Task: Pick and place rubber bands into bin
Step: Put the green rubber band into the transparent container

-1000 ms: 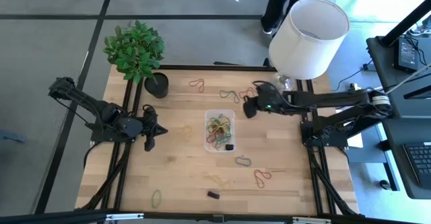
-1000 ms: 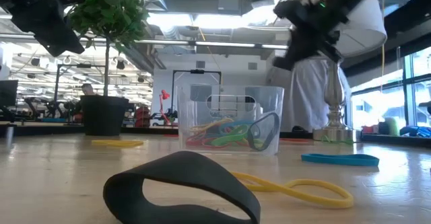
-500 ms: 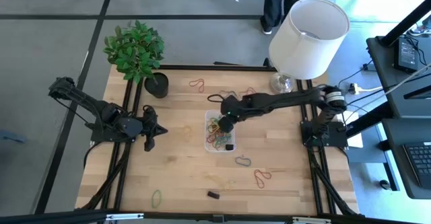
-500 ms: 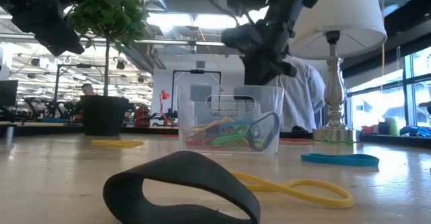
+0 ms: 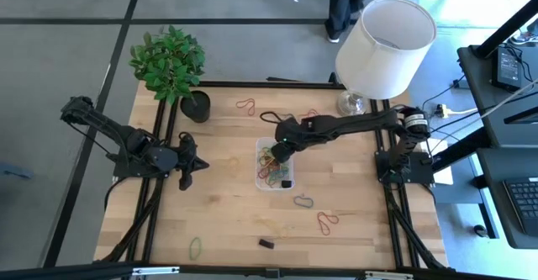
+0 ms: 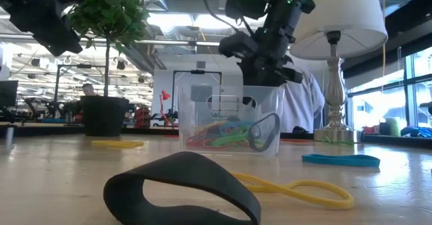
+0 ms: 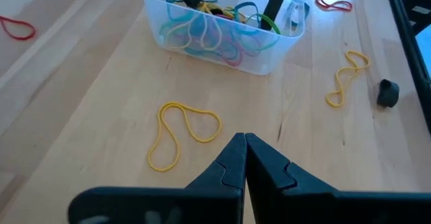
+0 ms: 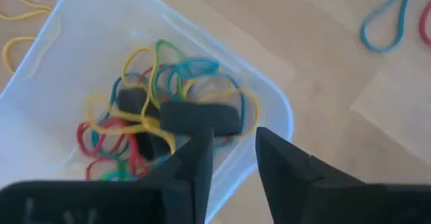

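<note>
Right gripper [image 8: 232, 160] hung over the bin [image 8: 269, 109], fingers parted, a black band [image 8: 199, 118] at one fingertip. You needed it fully clear before lifting.

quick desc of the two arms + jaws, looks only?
Both arms are black, slim jointed links on black bases at the table's edges. The right gripper has a small green light at the wrist and a loose black cable. The left gripper has flat, tapered, matte black jaws.
</note>
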